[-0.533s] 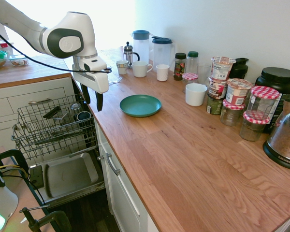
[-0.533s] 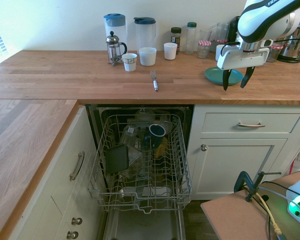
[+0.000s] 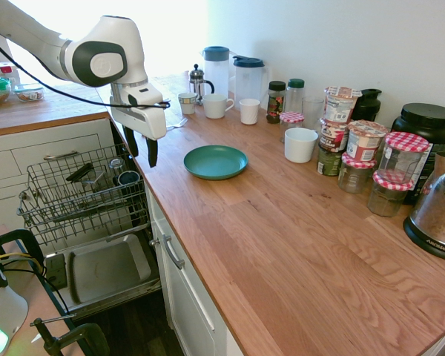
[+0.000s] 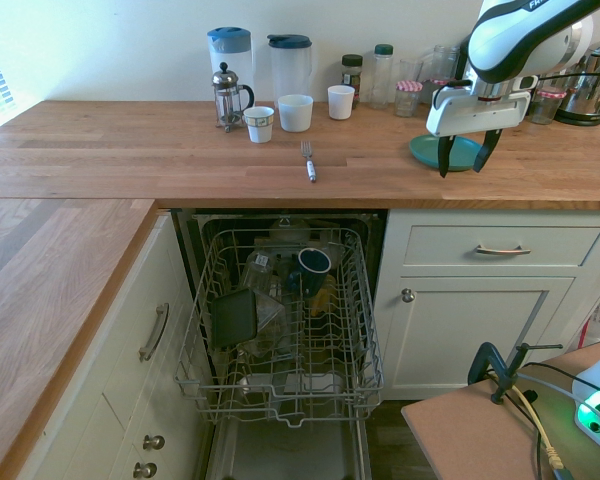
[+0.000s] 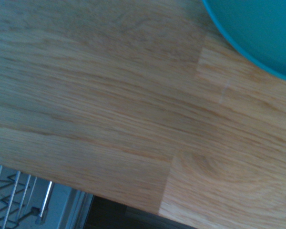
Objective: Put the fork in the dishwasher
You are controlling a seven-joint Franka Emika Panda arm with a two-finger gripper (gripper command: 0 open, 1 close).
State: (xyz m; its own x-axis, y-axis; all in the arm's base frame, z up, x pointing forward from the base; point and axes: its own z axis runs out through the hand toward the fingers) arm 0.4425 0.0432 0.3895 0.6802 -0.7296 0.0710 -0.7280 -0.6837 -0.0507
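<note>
Gripper (image 4: 464,160) spread wide, empty, pointing down above counter (image 4: 130,150) front edge, just beside teal plate (image 4: 462,152). Fork (image 4: 307,160) flat on bare wood, well apart. Dishwasher (image 4: 280,330) rack pulled out below, door down.

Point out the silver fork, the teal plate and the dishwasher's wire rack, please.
Slim silver metal fork (image 4: 307,160): second exterior view, mid-handle.
Round teal plate (image 3: 215,162): first exterior view, centre of its bare face.
Grey wire-grid dishwasher rack (image 4: 196,352): second exterior view, its side wall.
</note>
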